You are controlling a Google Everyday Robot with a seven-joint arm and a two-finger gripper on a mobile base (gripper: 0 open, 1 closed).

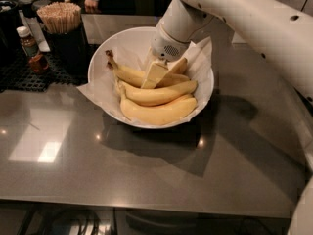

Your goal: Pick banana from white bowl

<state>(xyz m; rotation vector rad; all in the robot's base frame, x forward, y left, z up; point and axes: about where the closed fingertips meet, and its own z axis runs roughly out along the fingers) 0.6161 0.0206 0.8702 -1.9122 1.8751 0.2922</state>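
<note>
While gripper (166, 71) is held low inside bowl (98, 58), jaws apart astride top banana (129, 75), nothing yet clasped, mis-grasp is risked: the bananas (156, 111) lie touching, seemingly joined at stem (111, 58), so all may be dragged up, then dropped; paper (200, 50) may be snagged.

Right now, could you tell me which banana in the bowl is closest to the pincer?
The rearmost banana: the pincer is right over it inside the bowl, while the other bananas lie farther forward.

I see my cream gripper (160, 78) inside the white bowl (98, 61), above yellow bananas (159, 111), on a glossy grey counter (146, 180)
</note>
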